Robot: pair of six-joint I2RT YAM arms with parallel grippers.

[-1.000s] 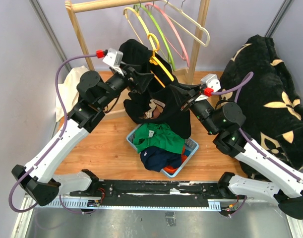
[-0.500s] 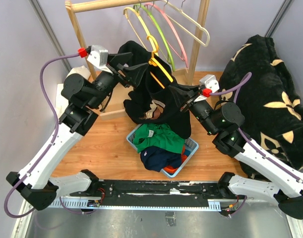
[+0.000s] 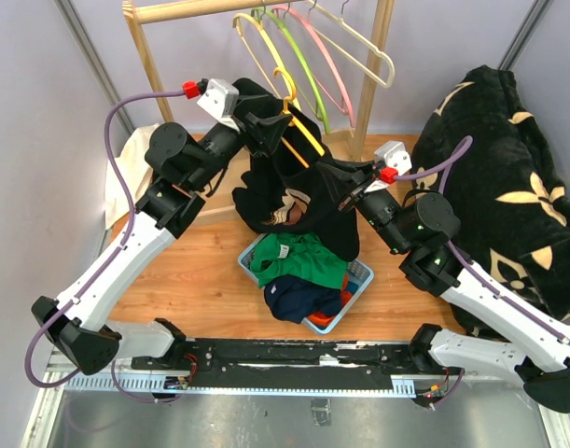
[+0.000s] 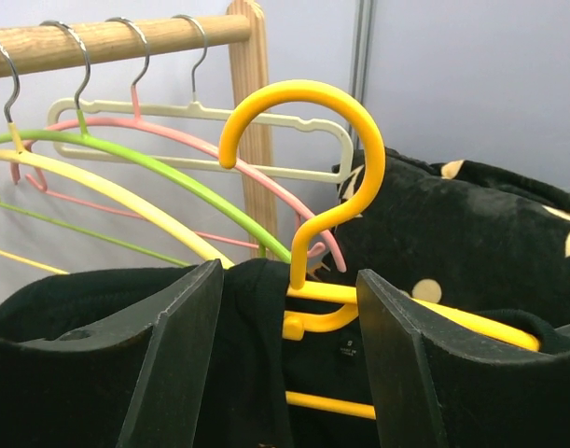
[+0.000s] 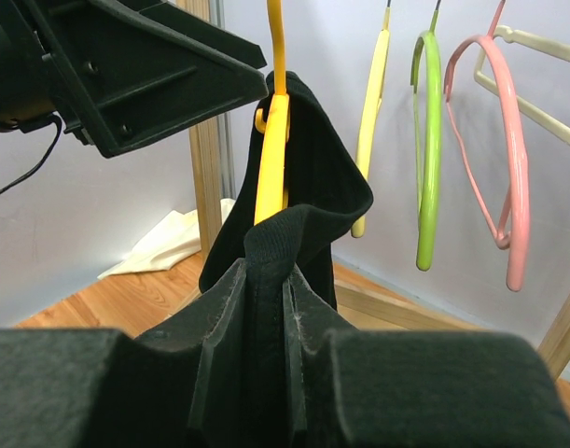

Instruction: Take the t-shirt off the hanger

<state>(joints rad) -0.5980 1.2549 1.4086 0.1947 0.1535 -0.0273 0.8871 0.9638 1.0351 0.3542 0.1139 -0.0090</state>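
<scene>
A black t-shirt (image 3: 298, 201) hangs on a yellow hanger (image 3: 294, 110), off the rail and held over the basket. My left gripper (image 3: 271, 131) is open, its two fingers (image 4: 173, 364) standing either side of the yellow hanger's neck (image 4: 308, 280), below its hook (image 4: 359, 140), with a gap on both sides. The shirt's collar (image 4: 252, 373) lies between those fingers too. My right gripper (image 3: 333, 179) is shut on a fold of the t-shirt (image 5: 294, 224), just below the hanger (image 5: 273, 159). The hanger's lower bar is partly hidden by fabric.
A wooden rack (image 3: 149, 56) at the back carries yellow, green, pink and cream hangers (image 3: 312, 65). Below the shirt stands a blue basket (image 3: 361, 278) of clothes. A black flowered blanket (image 3: 508, 187) fills the right side; a white cloth (image 3: 126, 168) lies at left.
My left arm swung out to the left, then came back in to the hanger's neck, and its jaws narrowed a little. The right gripper kept its hold and place.
</scene>
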